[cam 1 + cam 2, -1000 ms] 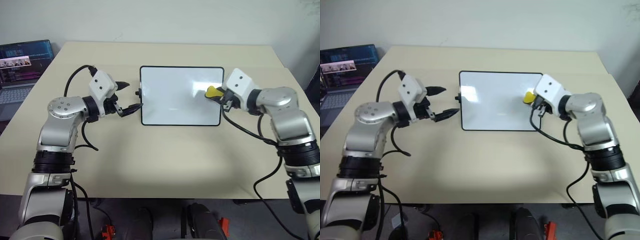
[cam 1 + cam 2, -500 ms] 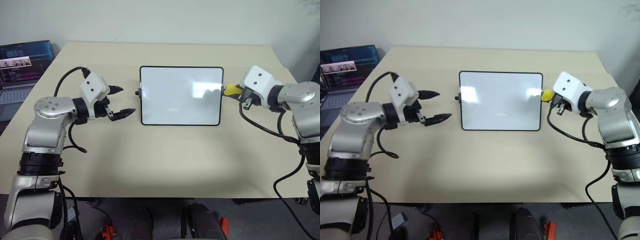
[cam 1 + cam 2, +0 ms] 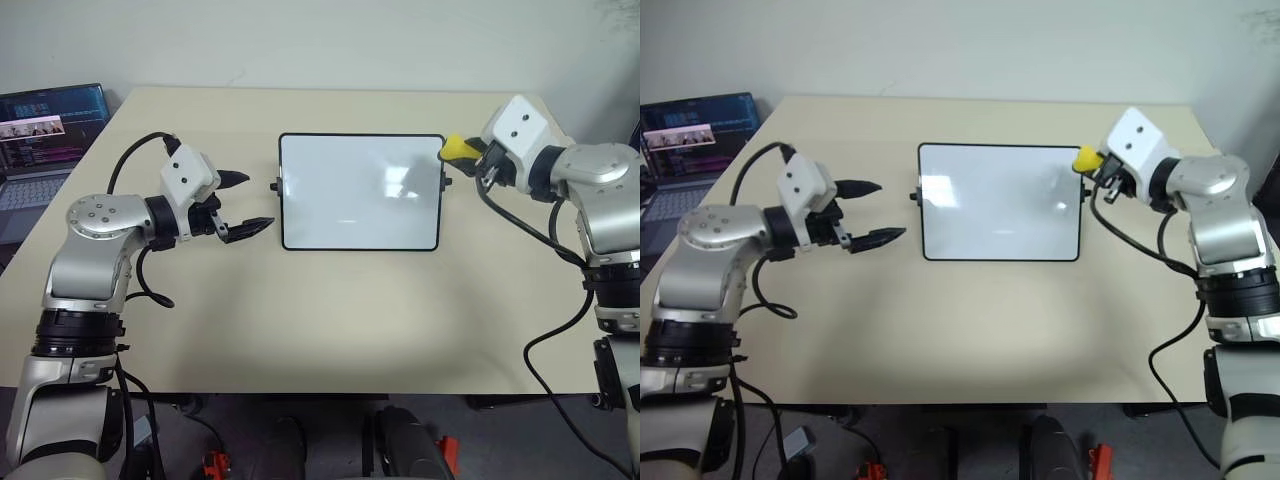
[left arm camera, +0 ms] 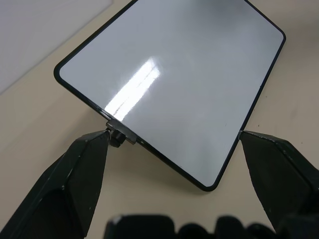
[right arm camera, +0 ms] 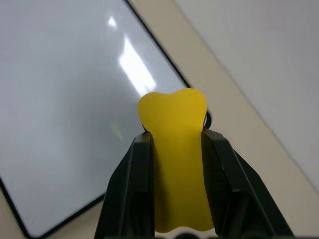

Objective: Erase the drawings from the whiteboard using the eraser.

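Note:
The whiteboard (image 3: 360, 190) lies flat at the table's middle, its white face blank; no drawings show on it. My right gripper (image 3: 468, 156) is shut on the yellow eraser (image 3: 458, 149), held in the air just off the board's far right corner. In the right wrist view the eraser (image 5: 174, 159) sits pinched between both fingers, above that corner. My left gripper (image 3: 245, 203) stands open to the left of the board, level with its left side knob (image 4: 117, 137), and holds nothing. The left wrist view looks between the spread fingers at the board (image 4: 179, 79).
An open laptop (image 3: 45, 140) stands at the far left, off the table's edge. The beige table (image 3: 330, 310) is bare in front of the board and behind it. Black cables hang from both forearms.
My right gripper has carried the eraser off the board's right part, out past its right edge, then up to the far right corner. My left gripper has drawn slightly left, away from the board.

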